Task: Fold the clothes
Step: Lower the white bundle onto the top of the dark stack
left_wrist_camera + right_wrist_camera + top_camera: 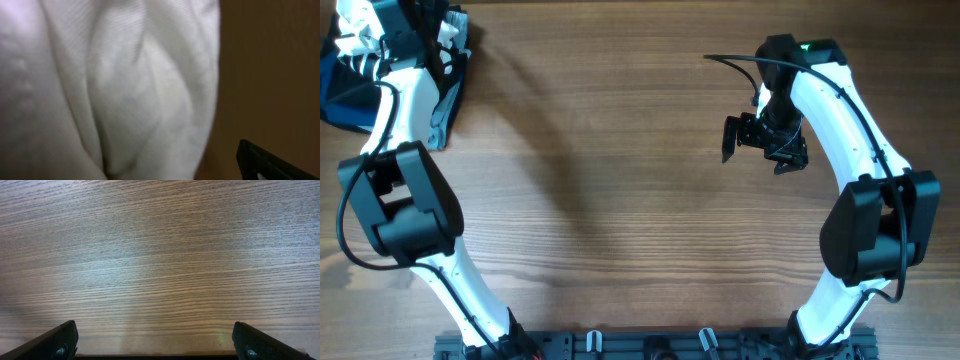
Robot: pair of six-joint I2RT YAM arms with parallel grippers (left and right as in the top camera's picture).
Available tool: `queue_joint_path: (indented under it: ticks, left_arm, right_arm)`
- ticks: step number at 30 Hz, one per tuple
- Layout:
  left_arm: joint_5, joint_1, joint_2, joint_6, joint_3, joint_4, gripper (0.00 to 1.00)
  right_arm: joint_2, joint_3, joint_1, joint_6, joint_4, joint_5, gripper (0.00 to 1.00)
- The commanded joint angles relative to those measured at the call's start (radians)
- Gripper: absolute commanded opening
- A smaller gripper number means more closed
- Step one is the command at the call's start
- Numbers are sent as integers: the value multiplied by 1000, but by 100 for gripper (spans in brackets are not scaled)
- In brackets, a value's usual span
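The right tool [155,332] is spread wide just above the wooden surface [160,255]. The left tool [440,45] sits close against the white garment [110,90]. It does not pinch the cloth.

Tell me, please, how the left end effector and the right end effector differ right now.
The left end effector sits at the far left corner of the table; the right end effector hangs over wood right of centre. The left wrist view is filled by the white garment; the right shows only wood grain. The right end effector is open, holding nothing; the left is open too.
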Motion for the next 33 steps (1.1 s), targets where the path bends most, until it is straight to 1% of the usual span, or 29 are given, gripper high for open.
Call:
queue_joint_path:
  ticks: [1, 5, 9, 16, 19, 22, 26, 27, 28, 29, 33]
  left_arm:
    - [-2, -10, -101, 5, 12, 8, 99]
    - [-2, -26, -158, 7, 12, 5, 100]
    - [-8, -48, -214, 60, 12, 6, 100]
    - [-26, -51, -237, 67, 12, -6, 99]
    - [-71, -51, -235, 66, 12, -50, 99]
    - [-74, -51, -236, 71, 12, -86, 99]
    - [-83, -50, -250, 85, 12, -236, 100]
    - [-90, -50, -253, 87, 12, -262, 92]
    - [-94, -48, -257, 113, 12, -300, 40]
    - [-99, -48, -260, 127, 12, -322, 4]
    - [-178, -48, -279, 129, 12, -429, 4]
  right_arm:
    - [19, 6, 3, -8, -2, -16, 100]
    - [46, 6, 3, -8, -5, -16, 100]
    - [56, 6, 3, -10, -5, -29, 100]
    - [56, 6, 3, -36, -29, -39, 100]
    - [56, 6, 3, -45, -43, -39, 100]
    - [56, 6, 3, -48, -46, -39, 100]
    - [56, 6, 3, -48, -46, -39, 100]
    - [56, 6, 3, -48, -46, -39, 100]
    - [56, 6, 3, -48, -46, -39, 100]
    - [56, 6, 3, -48, -46, -39, 100]
    - [56, 6, 3, -63, -50, -39, 100]
